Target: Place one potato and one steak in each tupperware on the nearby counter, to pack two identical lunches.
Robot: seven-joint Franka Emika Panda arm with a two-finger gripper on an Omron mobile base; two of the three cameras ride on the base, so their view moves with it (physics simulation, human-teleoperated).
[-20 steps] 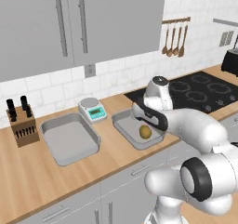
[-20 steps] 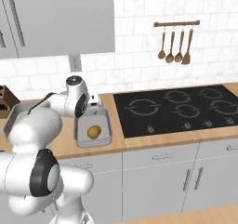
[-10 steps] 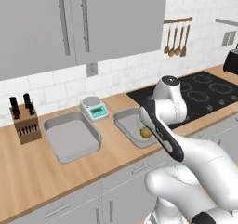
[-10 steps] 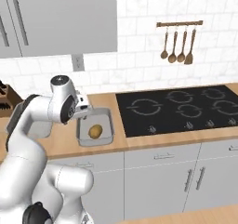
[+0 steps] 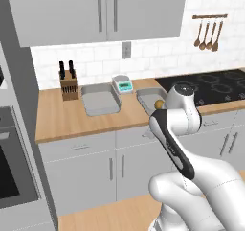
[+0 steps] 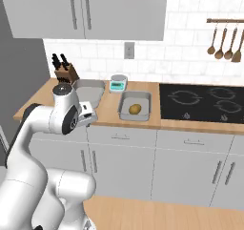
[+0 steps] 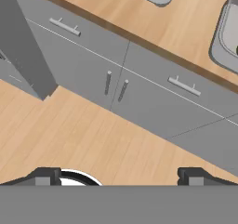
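Two grey tupperware trays lie on the wooden counter (image 5: 62, 120). The left tupperware (image 5: 100, 100) holds nothing that I can see. A golden-brown potato (image 6: 135, 109) sits in the right tupperware (image 6: 135, 100), and it peeks out beside my arm (image 5: 158, 104) in the left base view. My gripper (image 7: 118, 179) is open with nothing between its fingertips. It hangs in front of the counter, looking down at the grey cabinet fronts and the wooden floor. The steak is out of view.
A knife block (image 5: 69, 84) stands left of the trays, and a white-and-teal scale (image 5: 123, 84) sits between them at the back. The black stovetop (image 6: 205, 100) lies to the right, and an oven front (image 5: 9, 167) stands at far left. Spoons hang on the wall (image 6: 224, 45).
The whole picture has shifted: the base has backed away from the counter. My arm has drawn back from the right tupperware, where the potato stays. The gripper remains open.
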